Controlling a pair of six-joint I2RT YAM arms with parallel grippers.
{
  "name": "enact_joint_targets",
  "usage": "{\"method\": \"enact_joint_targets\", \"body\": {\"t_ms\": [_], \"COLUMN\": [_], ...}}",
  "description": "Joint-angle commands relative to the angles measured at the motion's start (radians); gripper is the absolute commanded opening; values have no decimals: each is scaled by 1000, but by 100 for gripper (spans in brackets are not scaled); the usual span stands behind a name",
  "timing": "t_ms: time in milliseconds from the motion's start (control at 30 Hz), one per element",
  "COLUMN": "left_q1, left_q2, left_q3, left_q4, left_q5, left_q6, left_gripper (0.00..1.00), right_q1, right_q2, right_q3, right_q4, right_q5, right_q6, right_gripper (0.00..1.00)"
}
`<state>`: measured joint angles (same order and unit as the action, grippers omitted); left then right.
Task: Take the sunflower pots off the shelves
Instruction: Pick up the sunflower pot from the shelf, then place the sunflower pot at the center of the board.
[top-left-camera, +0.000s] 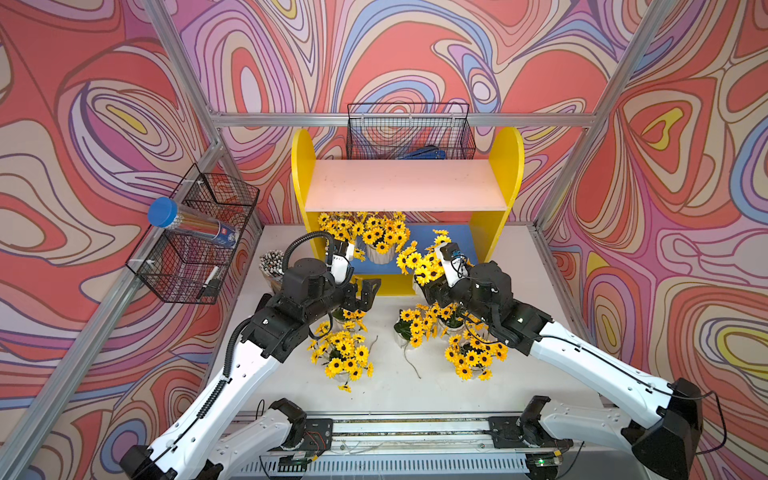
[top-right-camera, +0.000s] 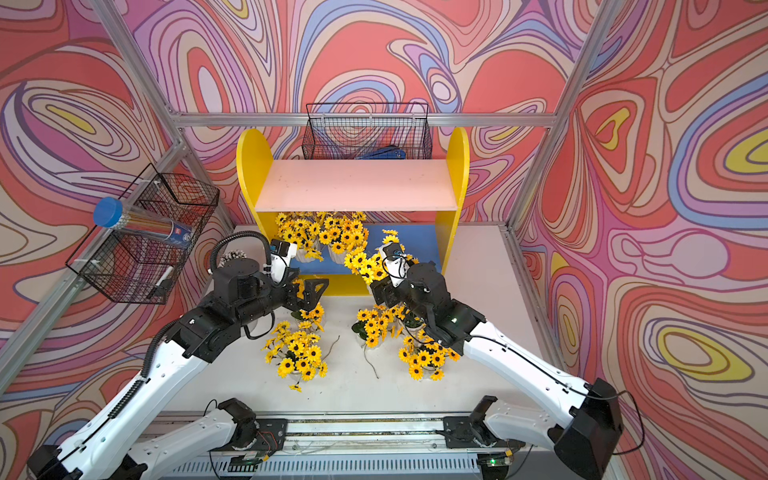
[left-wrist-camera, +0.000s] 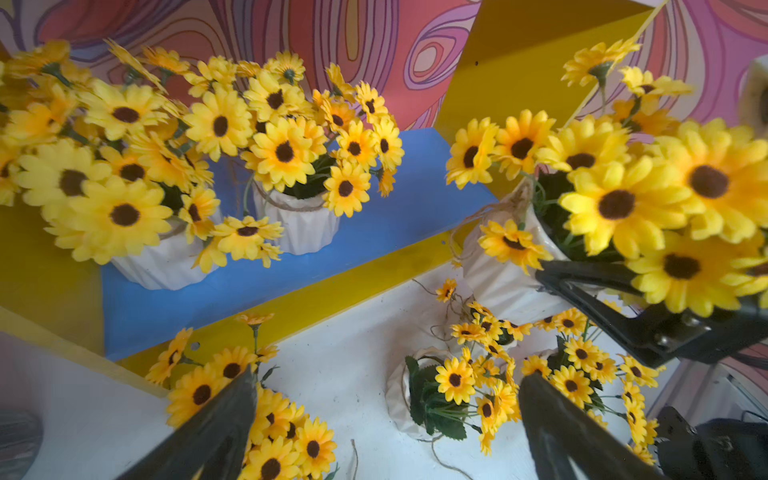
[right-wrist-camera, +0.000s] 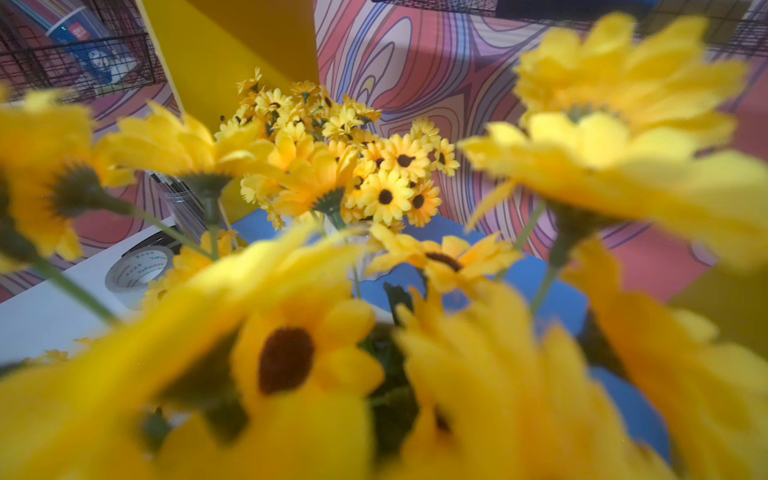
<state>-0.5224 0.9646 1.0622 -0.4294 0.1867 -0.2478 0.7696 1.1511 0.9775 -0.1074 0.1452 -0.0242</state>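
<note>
"Where are the sunflower pots (top-left-camera: 379, 252)?"

"Two stand side by side on the blue board (left-wrist-camera: 395, 216) of the shelves (top-left-camera: 305, 166), on its left part. They stand straight up, flowers on top."

"And that one in front?"

"That is the tilted pot (left-wrist-camera: 503, 282). It is just past the front edge of the shelves and looks to be up off the table (top-left-camera: 415, 399). It does not stand straight. Its bottom points down at the table and its flowery top leans over toward the right arm."

"Who has it?"

"The right gripper (top-right-camera: 377, 291). It is clamped on that pot, with its jaws far apart. I see one black finger (left-wrist-camera: 590, 276) pressed on the white side. The flowers hide the other one."

"And the left gripper (top-left-camera: 368, 293)?"

"Its two fingers (left-wrist-camera: 216, 428) are wide apart with nothing between them. It hangs above the table, just in front of the shelves."

"And the rest?"

"More pots sit on the table between the two arms. One white pot (left-wrist-camera: 399, 399) looks tipped, mouth to the side, but I cannot tell if it lies flat."
</note>
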Motion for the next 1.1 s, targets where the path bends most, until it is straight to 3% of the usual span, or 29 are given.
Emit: {"method": "enact_joint_targets", "body": {"t_ms": [0,133,333,500,700,1067], "left_q1": [6,7,6,7,5,7], "left_q2": [-18,-68,-174,-169,-158,-173], "left_q3": [-22,-28,-35,-20,-9,12], "left_q4": [-67,-162,-220,-218,-189,-192], "left_q5": [139,154,6,-85,-104,-140], "left_q6": [-18,17,41,32,6,-20], "left_gripper": [100,100,100,100,100,100], "right_q1": [63,153,253,350,472,523], "right_q2": [-48,-69,-129,-150,-121,-19], "right_q3": [13,1,-49,-80,-130,-287], "right_q4": [25,-26,-64,-63,-29,164], "right_q5": [31,70,93,128,151,101], "right_q6": [6,14,46,62,95,207], "right_gripper": [57,56,56,55,55,55]}}
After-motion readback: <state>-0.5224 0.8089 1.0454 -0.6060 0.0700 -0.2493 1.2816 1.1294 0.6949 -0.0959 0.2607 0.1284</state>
